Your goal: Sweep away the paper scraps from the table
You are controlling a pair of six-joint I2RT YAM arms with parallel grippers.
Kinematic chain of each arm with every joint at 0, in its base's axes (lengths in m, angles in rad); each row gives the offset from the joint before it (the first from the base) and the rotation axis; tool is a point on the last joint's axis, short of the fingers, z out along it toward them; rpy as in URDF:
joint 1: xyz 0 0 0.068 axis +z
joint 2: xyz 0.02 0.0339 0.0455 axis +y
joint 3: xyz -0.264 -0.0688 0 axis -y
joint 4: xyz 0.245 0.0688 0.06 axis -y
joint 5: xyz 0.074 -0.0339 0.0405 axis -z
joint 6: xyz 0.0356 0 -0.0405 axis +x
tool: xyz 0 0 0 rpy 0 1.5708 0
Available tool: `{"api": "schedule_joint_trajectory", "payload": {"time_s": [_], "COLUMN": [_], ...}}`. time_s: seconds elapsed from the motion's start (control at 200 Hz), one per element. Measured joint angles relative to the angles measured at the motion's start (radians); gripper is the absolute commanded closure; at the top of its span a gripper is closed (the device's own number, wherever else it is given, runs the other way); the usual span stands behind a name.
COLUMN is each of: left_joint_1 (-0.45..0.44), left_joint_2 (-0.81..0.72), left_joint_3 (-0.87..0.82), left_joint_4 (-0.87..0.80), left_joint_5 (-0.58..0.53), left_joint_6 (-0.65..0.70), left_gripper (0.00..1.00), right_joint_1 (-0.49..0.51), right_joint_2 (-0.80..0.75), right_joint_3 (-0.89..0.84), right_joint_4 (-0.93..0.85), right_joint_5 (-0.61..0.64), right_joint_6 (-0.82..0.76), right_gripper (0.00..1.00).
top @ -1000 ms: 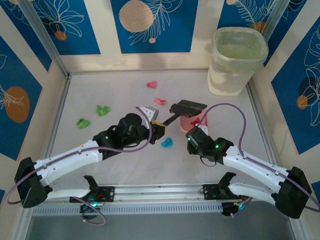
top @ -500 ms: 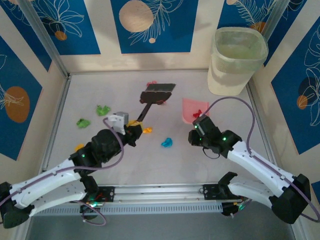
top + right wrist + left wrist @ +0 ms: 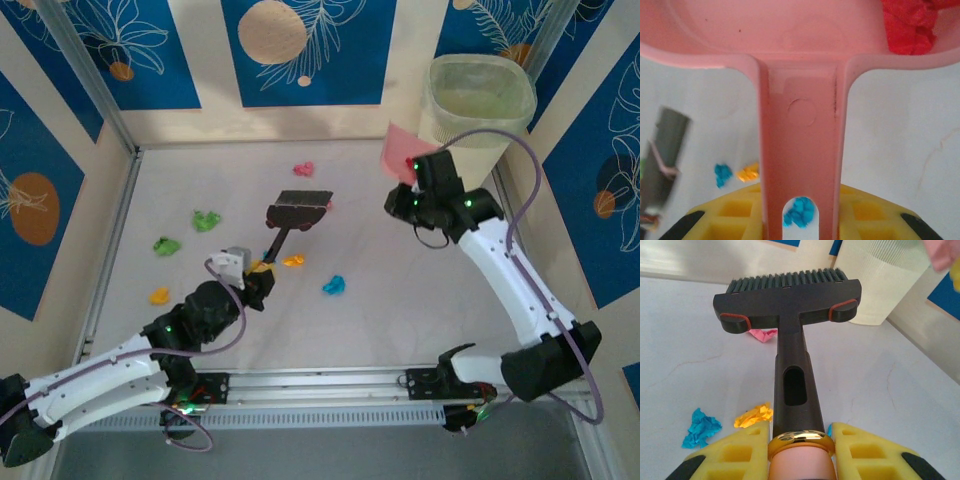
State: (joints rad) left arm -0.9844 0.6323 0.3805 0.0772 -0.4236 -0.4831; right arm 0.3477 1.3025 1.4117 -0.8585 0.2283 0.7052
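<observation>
Bright paper scraps lie on the table (image 3: 400,300): two pink ones (image 3: 303,168), two green ones (image 3: 207,220), two orange ones (image 3: 293,261) and two cyan ones (image 3: 333,286). My left gripper (image 3: 262,272) is shut on the handle of the dark brush (image 3: 298,210); its head is held in the air over a pink scrap (image 3: 763,334), with orange (image 3: 754,416) and cyan (image 3: 701,427) scraps beside the handle (image 3: 792,385). My right gripper (image 3: 413,178) is shut on the handle of the pink dustpan (image 3: 400,152), held high beside the bin. A red scrap (image 3: 910,27) lies in the dustpan (image 3: 800,125).
The pale translucent waste bin (image 3: 478,110) stands at the back right corner, just right of the raised dustpan. Aluminium rails (image 3: 110,240) and cream walls with blue panels edge the table. Both arm bases sit along the near edge.
The right arm lifted the dustpan off the table and carried it up and back toward the bin. The left arm drew back, and the brush shifted left.
</observation>
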Motion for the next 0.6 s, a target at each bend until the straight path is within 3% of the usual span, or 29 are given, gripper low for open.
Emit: {"api": "schedule_joint_trajectory", "payload": {"time_s": [0.275, 0.6], "left_joint_1": [0.0, 0.0], "left_joint_2": [-0.012, -0.044], "left_joint_3": [-0.02, -0.03], "left_joint_4": [0.05, 0.064], "left_joint_5": [0.011, 0.011], "left_joint_6": [0.023, 0.046], "left_gripper": [1.0, 1.0], "right_joint_1": [-0.19, -0.358], "right_joint_2": [0.198, 0.618], "right_joint_3": [0.331, 0.869], "right_joint_4": [0.042, 0.055], "right_joint_5": [-0.181, -0.439], "right_joint_6": [0.127, 0.333], "right_gripper": [1.0, 1.0]}}
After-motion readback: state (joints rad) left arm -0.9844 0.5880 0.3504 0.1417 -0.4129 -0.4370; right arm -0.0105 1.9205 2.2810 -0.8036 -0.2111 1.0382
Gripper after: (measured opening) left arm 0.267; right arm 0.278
